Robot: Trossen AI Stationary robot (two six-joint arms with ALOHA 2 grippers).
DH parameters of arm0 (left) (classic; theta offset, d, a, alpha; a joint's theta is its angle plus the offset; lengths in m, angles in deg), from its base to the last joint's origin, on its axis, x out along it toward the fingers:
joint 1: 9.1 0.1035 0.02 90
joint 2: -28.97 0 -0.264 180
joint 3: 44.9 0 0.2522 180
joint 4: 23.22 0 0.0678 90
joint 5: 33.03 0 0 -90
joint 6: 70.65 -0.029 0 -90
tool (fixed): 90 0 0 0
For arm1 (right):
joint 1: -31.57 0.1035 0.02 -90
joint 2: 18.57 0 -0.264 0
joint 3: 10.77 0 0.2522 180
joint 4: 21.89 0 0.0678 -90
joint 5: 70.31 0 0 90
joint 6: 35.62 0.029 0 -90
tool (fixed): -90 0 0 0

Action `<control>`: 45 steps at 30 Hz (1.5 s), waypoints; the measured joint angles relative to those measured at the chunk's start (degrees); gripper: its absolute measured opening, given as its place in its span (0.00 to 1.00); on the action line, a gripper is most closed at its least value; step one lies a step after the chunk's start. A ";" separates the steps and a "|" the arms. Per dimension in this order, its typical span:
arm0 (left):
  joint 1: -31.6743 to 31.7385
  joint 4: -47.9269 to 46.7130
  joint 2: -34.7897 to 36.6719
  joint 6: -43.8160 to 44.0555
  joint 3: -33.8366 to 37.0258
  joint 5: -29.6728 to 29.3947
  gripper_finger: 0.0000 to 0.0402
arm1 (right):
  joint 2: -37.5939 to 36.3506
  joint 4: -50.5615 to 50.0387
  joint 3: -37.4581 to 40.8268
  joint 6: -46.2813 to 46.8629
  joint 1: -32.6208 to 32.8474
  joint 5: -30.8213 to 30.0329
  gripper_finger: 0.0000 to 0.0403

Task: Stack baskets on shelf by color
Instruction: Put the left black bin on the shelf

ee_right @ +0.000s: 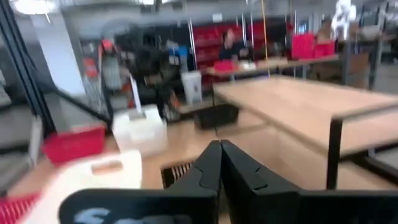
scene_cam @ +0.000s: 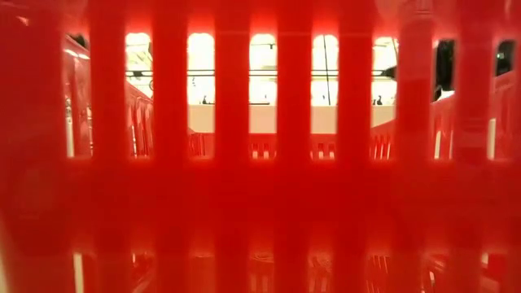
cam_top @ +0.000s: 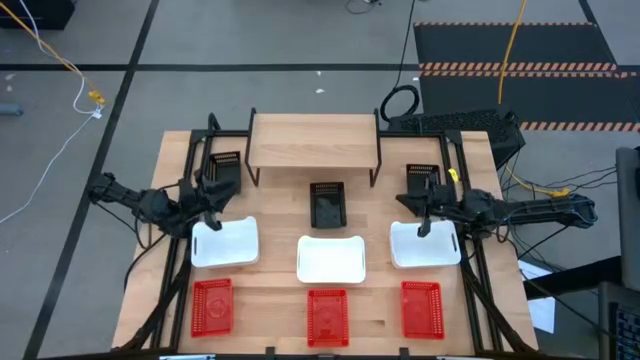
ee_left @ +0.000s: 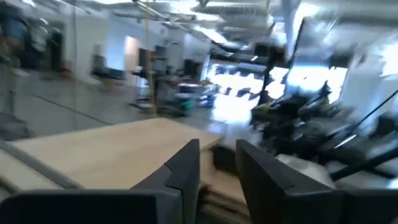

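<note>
In the high view the shelf (cam_top: 315,140) stands at the table's far middle, its top bare. Three black baskets (cam_top: 327,203) sit in front of it, three white baskets (cam_top: 331,258) form the middle row, and three red baskets (cam_top: 327,315) line the near edge. My left gripper (cam_top: 205,215) hovers between the left black basket (cam_top: 222,172) and the left white basket (cam_top: 224,242); its fingers (ee_left: 186,168) stand slightly apart, holding nothing. My right gripper (cam_top: 425,222) hovers over the far edge of the right white basket (cam_top: 425,244), shut (ee_right: 221,165) and holding nothing.
The middle red basket's mesh wall (scene_cam: 260,163) fills the low view and hides the table behind it. Black frame rails (cam_top: 185,200) run along both sides of the table. Bare wood lies between the basket rows and under the shelf. A keyboard (cam_top: 455,125) lies beyond the near right corner.
</note>
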 joint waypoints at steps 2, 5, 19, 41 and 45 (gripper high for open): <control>-0.02 -0.31 -0.04 -3.18 -0.02 -3.42 0.26 | 1.09 0.50 -0.02 -4.14 0.00 -2.85 0.04; 0.00 -0.35 -0.08 -4.36 -0.02 -5.31 0.26 | 2.19 6.13 -0.02 -14.19 -0.02 -8.79 0.08; 2.40 5.05 -0.39 -10.57 -0.04 -3.42 0.26 | 3.23 20.38 -0.11 -18.88 -0.04 -22.89 0.12; 7.92 -44.36 -15.11 23.05 -17.03 -2.32 0.38 | 12.68 20.19 -3.28 -11.83 0.00 -18.13 0.13; 11.96 -55.08 -27.53 30.36 -25.40 3.23 0.48 | 13.70 20.94 -3.34 -11.28 0.00 -17.50 0.17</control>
